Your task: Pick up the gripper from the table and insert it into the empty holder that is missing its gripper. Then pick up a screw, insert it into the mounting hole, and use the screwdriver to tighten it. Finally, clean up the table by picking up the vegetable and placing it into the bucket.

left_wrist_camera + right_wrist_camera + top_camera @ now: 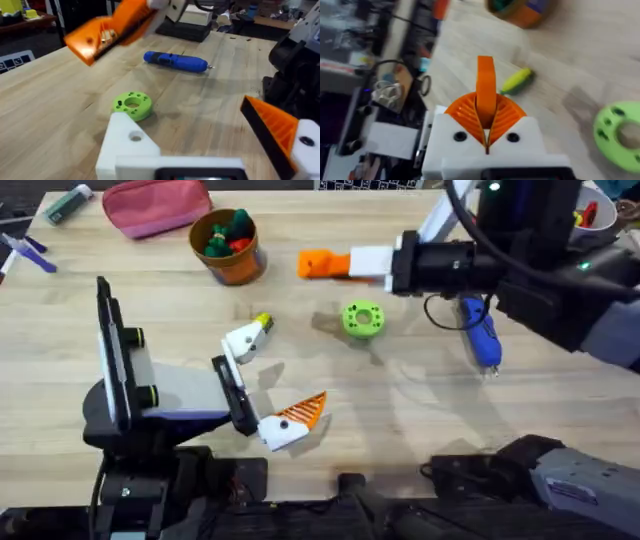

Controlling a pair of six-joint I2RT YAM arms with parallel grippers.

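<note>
The right tool [340,264] is clenching the orange wedge [486,80] between its ribbed pads, and is holding it above the surface [400,410], just beside the bucket [240,268]. The bucket is standing upright at the far side, carrying green and red toys. The left tool [272,378] is hanging released, with its two fingers spread wide: one is wearing an orange tip [303,413], while the other is the bare white holder [243,340]. The vegetable [262,323] is lying just beside the holder's end – whether it is touching it, I cannot tell. A green ring [363,319] is lying flat near the middle, and the screwdriver [480,332] is lying on its side to the right of it, well apart from both tools.
</note>
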